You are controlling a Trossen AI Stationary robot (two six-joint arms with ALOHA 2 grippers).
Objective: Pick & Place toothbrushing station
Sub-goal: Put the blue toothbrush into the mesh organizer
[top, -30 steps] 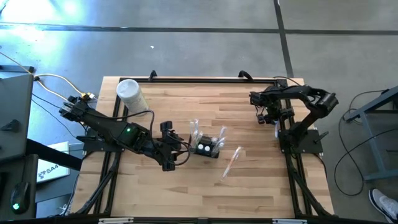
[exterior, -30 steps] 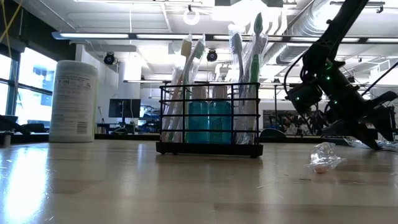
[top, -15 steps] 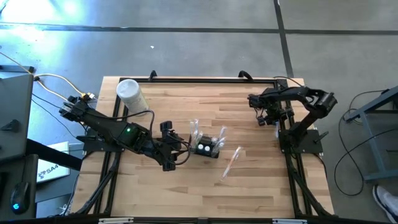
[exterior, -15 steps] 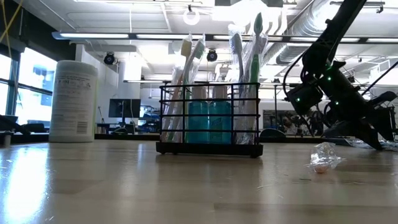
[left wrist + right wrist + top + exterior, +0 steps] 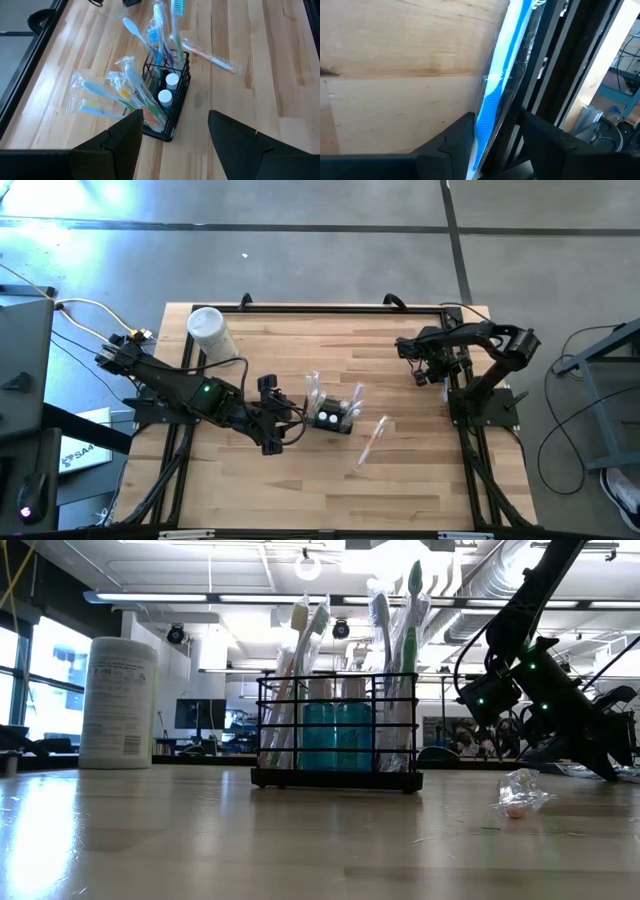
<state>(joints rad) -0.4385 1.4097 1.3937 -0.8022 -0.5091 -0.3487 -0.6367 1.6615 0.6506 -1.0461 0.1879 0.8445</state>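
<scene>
The toothbrushing station point(image 5: 331, 418) is a small black wire rack with wrapped toothbrushes and two white-capped teal bottles point(image 5: 337, 735). It stands on its base mid-table. My left gripper point(image 5: 175, 117) hangs open above the table, just left of the station point(image 5: 165, 107), touching nothing. My right gripper point(image 5: 421, 373) is at the table's far right, fingers apart. A wrapped blue toothbrush point(image 5: 492, 100) lies between them along the black edge rail point(image 5: 540, 75). My right gripper comes down at a slant with one finger point(image 5: 457, 137) on each side of the wrapped blue toothbrush's handle point(image 5: 487, 120), and the fingers lie across it. The toothbrush lies on the table by the rail. Whether a finger touches the wrapper, I cannot tell.
A white lidded cylinder point(image 5: 209, 330) stands at the far left corner. One wrapped toothbrush point(image 5: 370, 442) lies loose right of the station. A crumpled bit of wrapper point(image 5: 520, 794) lies on the wood. Bare wood stretches along the near edge.
My right arm has swung a little toward the table's left, over the far right part of the table. The station and the left arm have kept still.
</scene>
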